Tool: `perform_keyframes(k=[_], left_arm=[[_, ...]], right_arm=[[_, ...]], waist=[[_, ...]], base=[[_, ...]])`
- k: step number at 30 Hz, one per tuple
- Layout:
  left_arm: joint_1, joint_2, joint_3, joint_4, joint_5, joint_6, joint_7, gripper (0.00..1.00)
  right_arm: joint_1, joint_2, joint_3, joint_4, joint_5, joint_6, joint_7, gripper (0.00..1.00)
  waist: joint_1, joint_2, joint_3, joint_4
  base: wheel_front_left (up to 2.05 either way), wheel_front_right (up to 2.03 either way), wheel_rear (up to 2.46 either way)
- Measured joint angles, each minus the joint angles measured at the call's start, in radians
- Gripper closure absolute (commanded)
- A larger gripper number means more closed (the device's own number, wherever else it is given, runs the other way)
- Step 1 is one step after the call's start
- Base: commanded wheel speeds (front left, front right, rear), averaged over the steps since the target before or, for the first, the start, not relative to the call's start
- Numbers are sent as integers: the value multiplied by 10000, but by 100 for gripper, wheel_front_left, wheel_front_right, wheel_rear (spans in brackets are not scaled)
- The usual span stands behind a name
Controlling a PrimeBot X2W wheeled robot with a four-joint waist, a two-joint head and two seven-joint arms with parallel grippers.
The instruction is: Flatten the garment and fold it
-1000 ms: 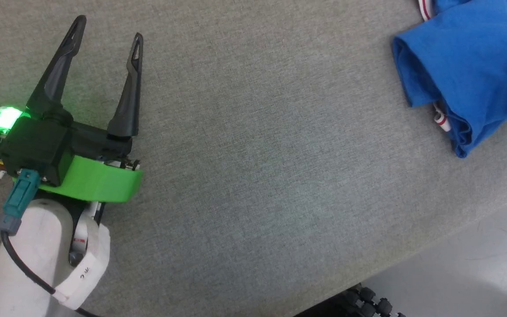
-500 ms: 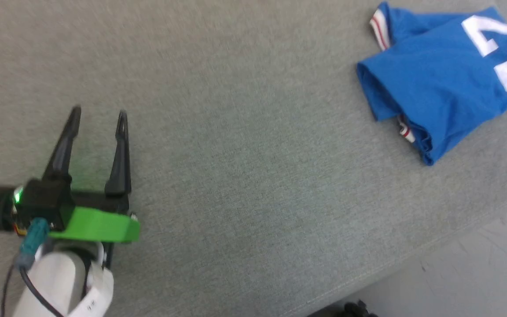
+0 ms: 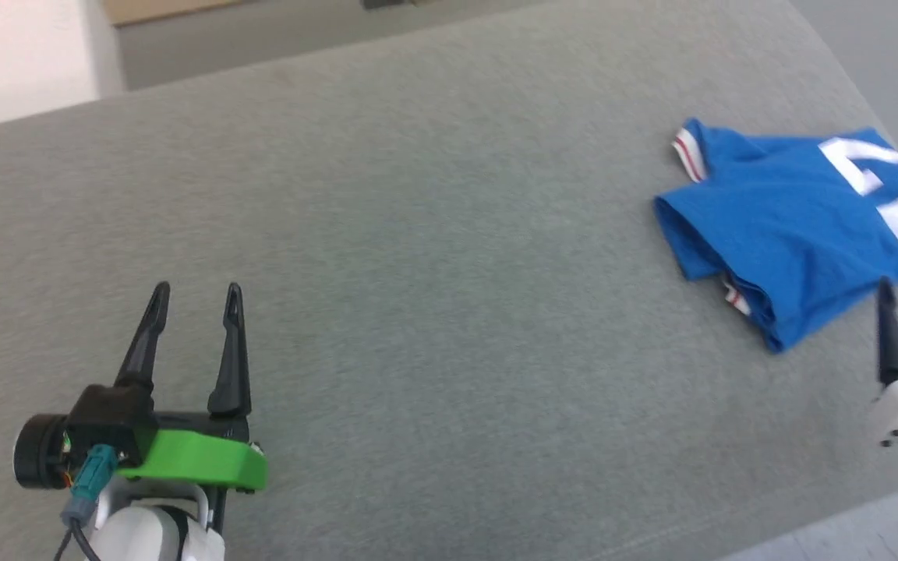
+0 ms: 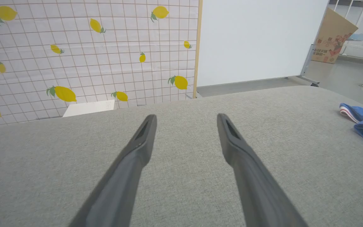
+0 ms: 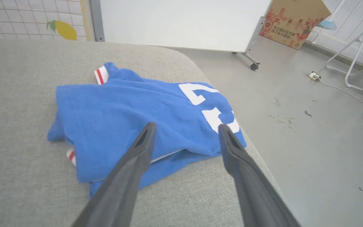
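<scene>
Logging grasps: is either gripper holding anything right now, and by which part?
Nothing. The left gripper and right gripper are open and empty; the royal-blue jersey T-shirt lies ungripped.

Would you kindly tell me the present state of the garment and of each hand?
garment: loosely folded over, number side up, lying on the grey surface, gripped by neither hand.
left hand: open, empty, over bare surface.
right hand: open, empty, fingers aimed at the garment's near edge.
</scene>
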Motion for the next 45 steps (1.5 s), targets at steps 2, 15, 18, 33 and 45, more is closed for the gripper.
perform_keyframes(k=[2, 15, 18, 33, 45], left_arm=[[93, -17, 21, 111, -69, 21, -6, 0], [703, -127, 142, 796, -211, 79, -209, 0], [857, -104, 157, 938, -257, 77, -213, 0], [1404, -163, -84, 1812, -343, -169, -299, 0], [1380, -286, -58, 2224, -343, -305, -316, 0]], right_arm=[[364, 391, 6, -932, -6, -2, 322, 0], [2222, 1797, 652, -5630, -23, -2, 1787, 0], [2663, 1954, 895, -6126, -25, -2, 1983, 0], [4208, 2441, 1586, -6755, -84, -2, 2359, 0], [4208, 2510, 1712, -6475, -59, -2, 2341, 0]], waist=[[0, 0, -190, 285], [0, 0, -1389, 1981], [0, 0, -1685, 2224], [0, 0, -2582, 2578], [0, 0, -2494, 2581]], base=[[0, 0, 0], [0, 0, 0], [0, 0, 0], [0, 0, 0], [0, 0, 0]])
